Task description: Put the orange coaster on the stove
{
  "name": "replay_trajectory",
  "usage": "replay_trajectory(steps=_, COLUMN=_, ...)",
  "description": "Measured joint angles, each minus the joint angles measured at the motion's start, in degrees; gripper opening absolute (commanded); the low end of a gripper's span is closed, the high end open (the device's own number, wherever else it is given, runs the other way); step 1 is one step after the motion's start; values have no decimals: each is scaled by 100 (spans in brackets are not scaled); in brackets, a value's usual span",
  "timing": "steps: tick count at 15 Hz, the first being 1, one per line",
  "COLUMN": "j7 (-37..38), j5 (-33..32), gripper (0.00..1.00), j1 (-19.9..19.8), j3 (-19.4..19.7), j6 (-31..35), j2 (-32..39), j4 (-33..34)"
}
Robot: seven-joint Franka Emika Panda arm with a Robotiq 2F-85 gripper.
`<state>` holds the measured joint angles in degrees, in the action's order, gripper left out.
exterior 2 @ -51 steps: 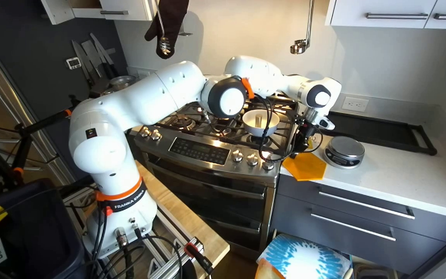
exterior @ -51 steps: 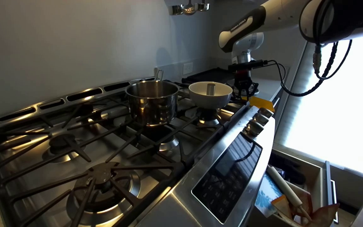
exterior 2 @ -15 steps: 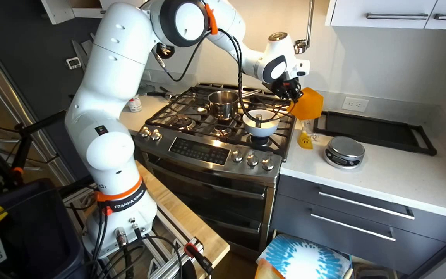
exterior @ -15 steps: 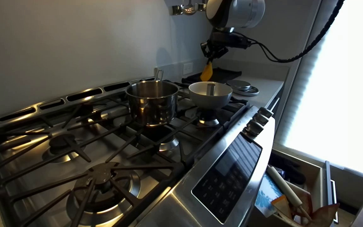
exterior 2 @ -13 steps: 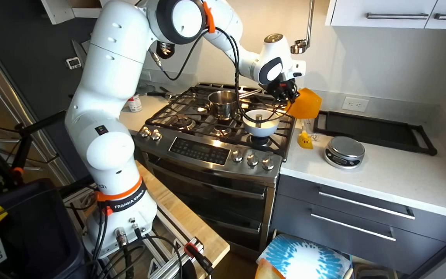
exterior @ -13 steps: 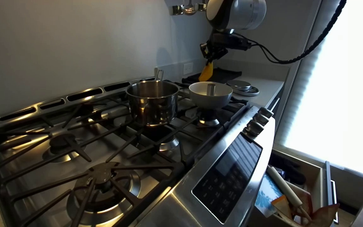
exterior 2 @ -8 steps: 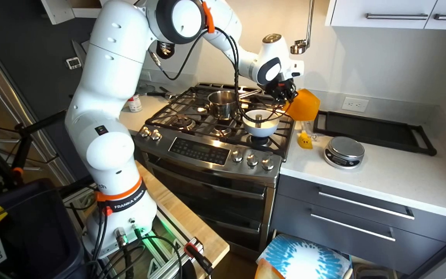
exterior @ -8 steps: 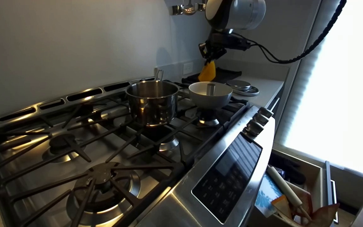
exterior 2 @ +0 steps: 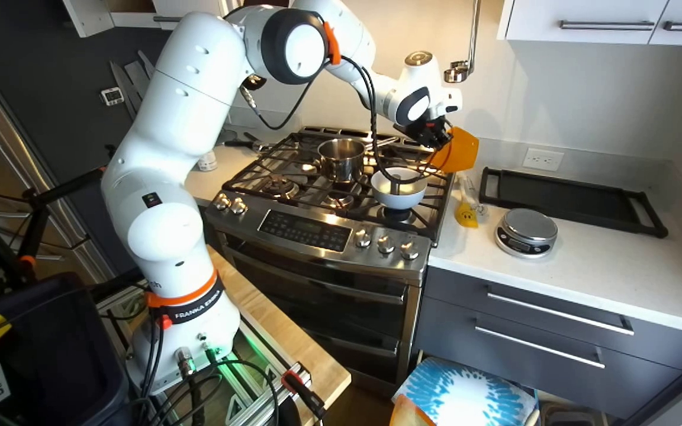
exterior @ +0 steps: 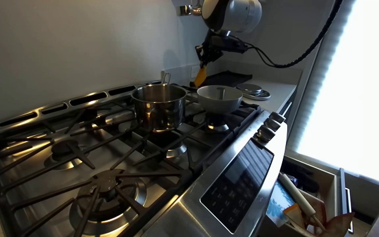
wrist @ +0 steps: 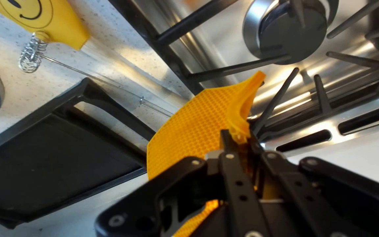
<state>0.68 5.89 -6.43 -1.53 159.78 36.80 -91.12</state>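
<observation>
Grasp complete — gripper clamped on orange coaster, aloft near rear corner of stove. Lowering and release remain.

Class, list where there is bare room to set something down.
Bare: on the stove, between the pot and the end with two knobs; on the counter, between scale, black tray and front edge. Crowded: around pot, white bowl and yellow smiley tool.

The orange coaster has come up off the counter, lifted in the gripper. Both have moved back, closer to the wall.
</observation>
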Motion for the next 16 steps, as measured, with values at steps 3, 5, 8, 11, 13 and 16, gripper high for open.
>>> replay_trajectory(steps=3, j7=-114, j5=-2, gripper=3, j1=4, j3=-40, j6=-386, j2=227, j4=320)
replay_trajectory(steps=5, j7=-333, j5=3, gripper=3, j1=-31, j3=-139, j6=-659, j2=358, j4=509)
replay_trajectory(steps=8, j7=-762, j5=9, gripper=3, j1=-90, j3=-315, j6=-975, j2=512, j4=746)
replay_trajectory(steps=11, j7=-1266, j5=14, gripper=3, j1=-156, j3=-476, j6=-1350, j2=685, j4=1025)
replay_trajectory(steps=13, j7=-1577, j5=17, gripper=3, j1=-196, j3=-565, j6=-1607, j2=820, j4=1228)
replay_trajectory(steps=16, j7=-1936, j5=17, gripper=3, j1=-202, j3=-634, j6=-1859, j2=1035, j4=1534)
